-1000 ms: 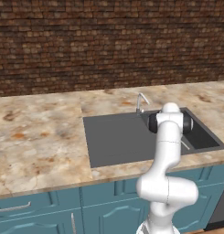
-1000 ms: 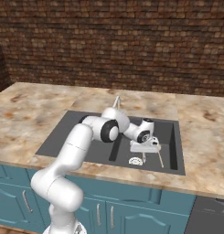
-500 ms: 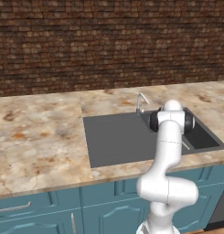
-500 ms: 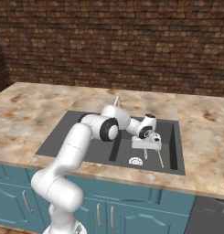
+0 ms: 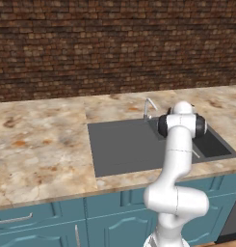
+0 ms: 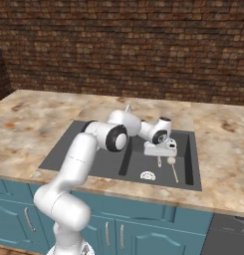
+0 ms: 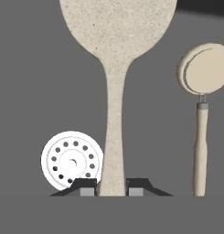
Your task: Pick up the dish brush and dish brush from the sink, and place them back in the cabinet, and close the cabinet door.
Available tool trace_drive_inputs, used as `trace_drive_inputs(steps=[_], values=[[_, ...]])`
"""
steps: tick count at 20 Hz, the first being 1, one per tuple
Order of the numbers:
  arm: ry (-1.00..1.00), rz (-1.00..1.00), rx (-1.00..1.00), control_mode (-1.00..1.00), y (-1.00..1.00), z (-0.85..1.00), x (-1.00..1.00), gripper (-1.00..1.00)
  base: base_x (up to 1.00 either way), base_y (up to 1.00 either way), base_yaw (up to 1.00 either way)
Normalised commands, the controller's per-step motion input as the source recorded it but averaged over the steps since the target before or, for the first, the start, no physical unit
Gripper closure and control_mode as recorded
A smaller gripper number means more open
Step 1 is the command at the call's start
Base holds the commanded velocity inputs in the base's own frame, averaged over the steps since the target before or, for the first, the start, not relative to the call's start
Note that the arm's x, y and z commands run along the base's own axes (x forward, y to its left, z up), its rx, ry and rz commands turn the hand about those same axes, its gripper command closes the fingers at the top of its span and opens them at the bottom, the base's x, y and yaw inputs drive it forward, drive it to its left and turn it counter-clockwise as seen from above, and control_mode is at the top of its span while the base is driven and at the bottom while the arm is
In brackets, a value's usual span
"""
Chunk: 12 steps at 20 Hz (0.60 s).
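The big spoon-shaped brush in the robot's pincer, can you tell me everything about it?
The big brush is pale speckled beige, like stone or wood. It has a wide rounded head and a long thin handle. The pincer is shut on the handle's end, one dark fingertip on each side. It sits over the dark grey sink, between the round drain and a smaller brush.

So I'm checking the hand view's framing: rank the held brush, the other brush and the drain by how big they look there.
1. Held brush, gripped by the hand; nearness to the camera inflates it.
2. Other brush on the sink floor.
3. Drain, partly hidden by the pincer's left fingertip.
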Motion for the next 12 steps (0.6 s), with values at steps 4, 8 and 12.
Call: trace_drive_inputs(steps=[4, 8, 12], values=[[0.0, -0.03, 0.0, -1.0, 0.0, 0.47, -0.15, 1.0, 0.0, 0.0, 0.0], [0.0, -0.03, 0.0, -1.0, 0.0, 0.38, -0.13, 1.0, 0.0, 0.0, 0.0], [0.0, -0.05, 0.0, -1.0, 0.01, 0.35, -0.06, 1.0, 0.0, 0.0, 0.0]])
